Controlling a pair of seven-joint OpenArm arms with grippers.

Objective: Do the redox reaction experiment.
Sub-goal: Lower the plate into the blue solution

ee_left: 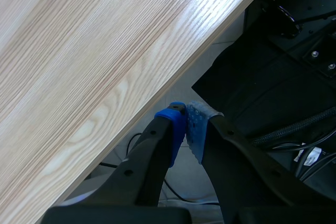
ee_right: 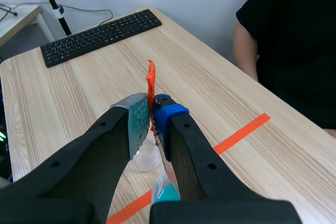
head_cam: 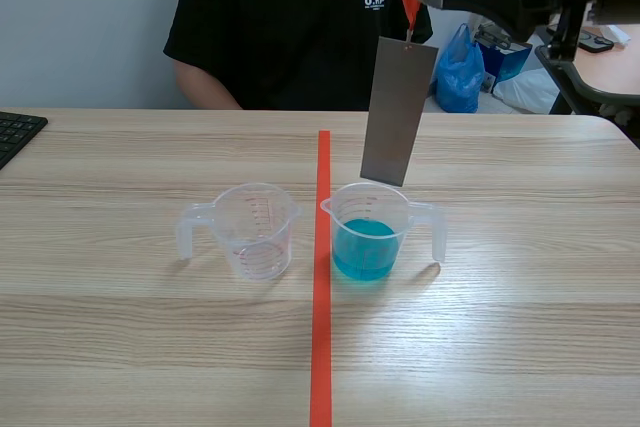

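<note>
Metal plate [head_cam: 398, 112] hung by an orange ribbon [ee_right: 150, 83] pinched in the right jaws, just above the blue-liquid cup [head_cam: 366, 237]. We could not read the shirt lettering [head_cam: 375, 2]. Only the left wrist view showed the left jaws, pressed together.

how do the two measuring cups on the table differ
The left cup is empty; the right cup holds blue liquid. The left cup's handle points left, the right cup's points right. Only the right cup has the metal plate hanging over it by an orange ribbon. Both are clear plastic, upright, on opposite sides of the tape line.
</note>
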